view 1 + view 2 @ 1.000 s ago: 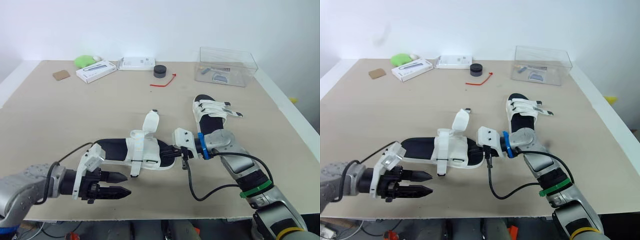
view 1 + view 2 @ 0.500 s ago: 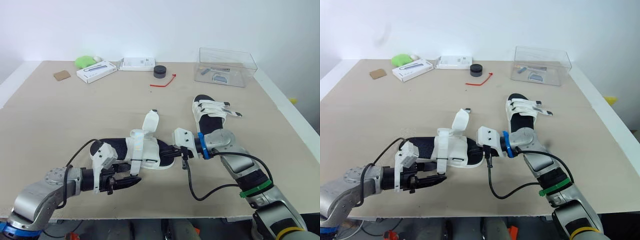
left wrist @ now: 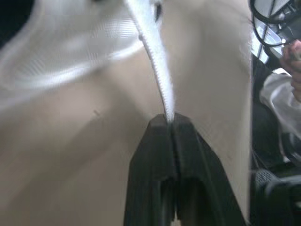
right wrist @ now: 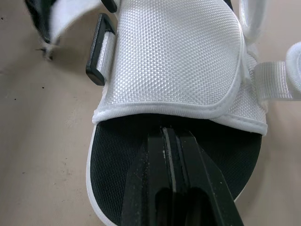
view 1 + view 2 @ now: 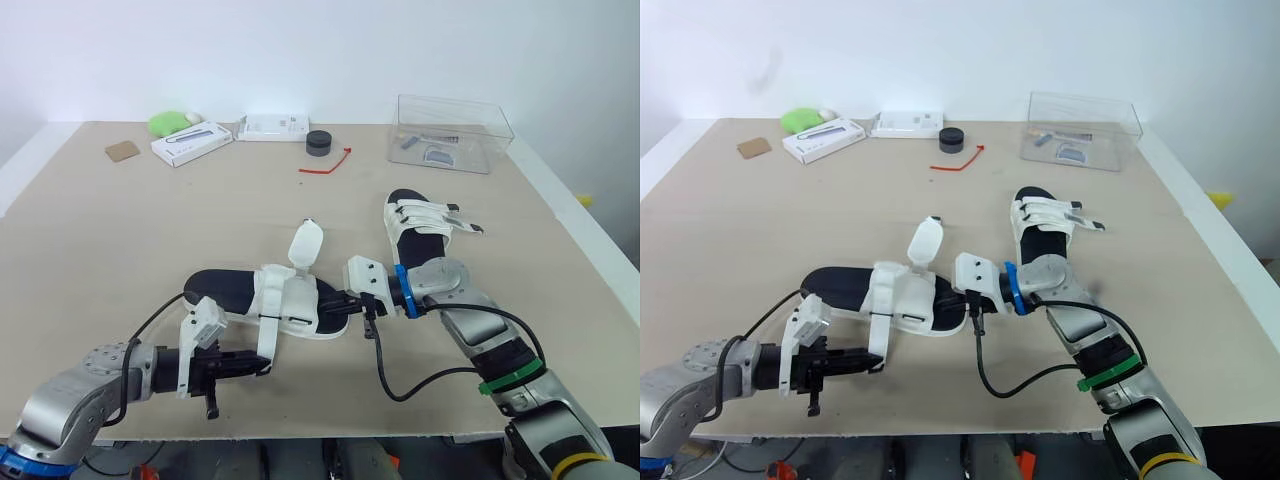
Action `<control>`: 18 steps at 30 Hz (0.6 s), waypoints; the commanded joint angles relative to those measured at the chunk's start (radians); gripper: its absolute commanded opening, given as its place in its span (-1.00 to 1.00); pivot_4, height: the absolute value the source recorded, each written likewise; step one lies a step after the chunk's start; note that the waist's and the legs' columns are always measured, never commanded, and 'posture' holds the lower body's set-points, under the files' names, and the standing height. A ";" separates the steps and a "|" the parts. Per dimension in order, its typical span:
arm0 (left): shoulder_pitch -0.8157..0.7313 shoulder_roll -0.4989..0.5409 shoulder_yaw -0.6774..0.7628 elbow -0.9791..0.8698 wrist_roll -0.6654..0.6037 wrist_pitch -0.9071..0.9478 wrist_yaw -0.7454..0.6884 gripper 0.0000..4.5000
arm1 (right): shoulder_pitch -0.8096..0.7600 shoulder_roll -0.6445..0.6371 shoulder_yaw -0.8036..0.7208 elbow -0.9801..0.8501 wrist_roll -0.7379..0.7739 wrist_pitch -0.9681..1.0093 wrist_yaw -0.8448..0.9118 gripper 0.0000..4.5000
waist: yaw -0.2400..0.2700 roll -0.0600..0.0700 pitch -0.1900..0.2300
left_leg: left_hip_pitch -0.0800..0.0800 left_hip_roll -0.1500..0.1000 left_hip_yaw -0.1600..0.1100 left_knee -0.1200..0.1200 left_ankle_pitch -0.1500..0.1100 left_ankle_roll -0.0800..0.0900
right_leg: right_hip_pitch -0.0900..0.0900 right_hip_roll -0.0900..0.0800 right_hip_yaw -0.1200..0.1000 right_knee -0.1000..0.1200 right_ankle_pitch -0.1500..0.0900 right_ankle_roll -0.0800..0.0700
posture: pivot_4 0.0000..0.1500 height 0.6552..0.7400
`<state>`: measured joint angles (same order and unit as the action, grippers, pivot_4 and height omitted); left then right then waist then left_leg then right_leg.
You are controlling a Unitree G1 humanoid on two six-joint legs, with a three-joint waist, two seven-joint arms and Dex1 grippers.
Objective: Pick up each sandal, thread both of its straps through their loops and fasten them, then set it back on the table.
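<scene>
A sandal [image 5: 228, 292] with a black sole and white straps lies across the near middle of the table. One strap flap [image 5: 304, 244] stands up. The other strap [image 5: 267, 335] hangs over the sandal's near side, and my left gripper [image 5: 262, 365] is shut on its free end [image 3: 162, 89], low at the table's front. My right gripper [image 5: 345, 298] is shut, its fingers [image 4: 169, 155] resting on the black footbed at the toe end, just under the white upper [image 4: 174, 61]. A second sandal [image 5: 420, 225] lies further back on the right with its straps across.
At the back stand a clear plastic box [image 5: 455, 130], a black round object [image 5: 319, 143], a red cord [image 5: 328, 166], two white boxes [image 5: 192, 142] [image 5: 272, 126], a green object [image 5: 170, 122] and a brown card [image 5: 122, 150]. The table's front edge [image 5: 300, 436] lies just in front of my left gripper.
My left gripper moved in from the front left to the hanging strap and closed on its end. The right gripper stayed on the sandal's toe.
</scene>
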<state>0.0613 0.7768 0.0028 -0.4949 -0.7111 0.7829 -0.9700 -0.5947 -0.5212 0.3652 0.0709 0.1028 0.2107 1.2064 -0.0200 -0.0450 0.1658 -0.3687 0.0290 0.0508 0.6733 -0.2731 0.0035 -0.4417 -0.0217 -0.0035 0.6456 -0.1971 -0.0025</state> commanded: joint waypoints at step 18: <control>0.125 0.203 -0.008 -0.181 0.104 -0.131 -0.116 -0.46 | 0.011 0.007 0.016 0.011 -0.021 -0.024 0.006 -1.00 | 0.000 0.000 0.000 | 0.000 0.000 0.000 -0.001 0.000 0.000 | 0.000 0.001 0.000 0.000 -0.002 -0.002 | 1.00 1.00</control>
<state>0.1747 0.9325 -0.0267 -0.6413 -0.6595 0.7218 -1.0417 -0.5917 -0.5145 0.3669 0.0726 0.0941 0.1866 1.2097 -0.0199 -0.0446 0.1661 -0.3684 0.0296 0.0506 0.6723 -0.2732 0.0034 -0.4420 -0.0210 -0.0042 0.6455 -0.1994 -0.0055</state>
